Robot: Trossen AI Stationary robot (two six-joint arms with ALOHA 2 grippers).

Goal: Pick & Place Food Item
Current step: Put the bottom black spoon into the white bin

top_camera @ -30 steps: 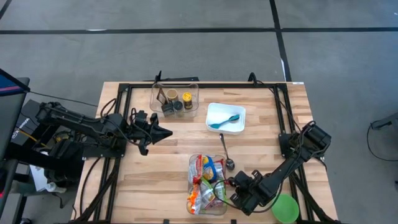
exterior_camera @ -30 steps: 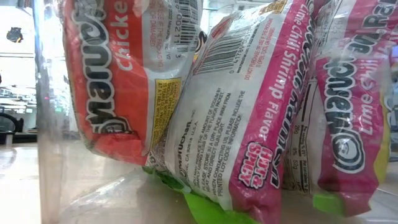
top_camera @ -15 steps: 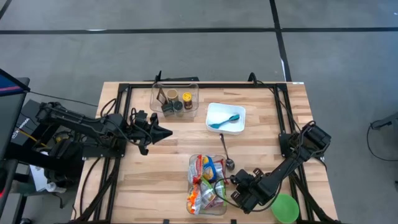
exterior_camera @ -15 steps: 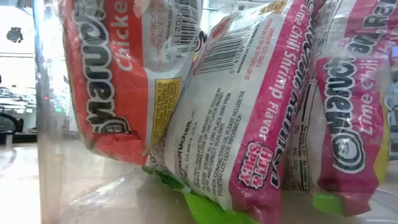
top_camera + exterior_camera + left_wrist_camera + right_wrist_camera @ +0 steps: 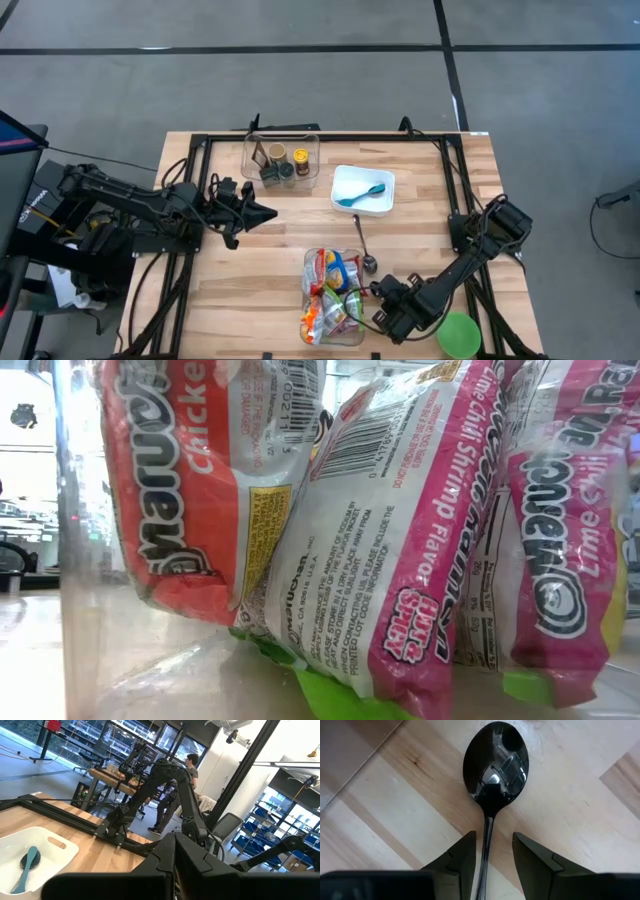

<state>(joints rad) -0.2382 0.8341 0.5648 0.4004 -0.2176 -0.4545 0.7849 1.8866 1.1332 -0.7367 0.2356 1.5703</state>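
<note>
I saw the left gripper clenched, idle at 9 o'clock. The clear bin at 6 o'clock held ramen packets. The white tray held a teal spoon. The right gripper was parted, straddling the metal spoon; a green bowl sat at 5 o'clock.

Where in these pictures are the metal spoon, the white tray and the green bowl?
metal spoon (image 5: pixel 495 757): right wrist view, on its bowl.
white tray (image 5: pixel 352 177): high view, on a bare part of its floor.
green bowl (image 5: pixel 461 336): high view, on its middle.
</note>
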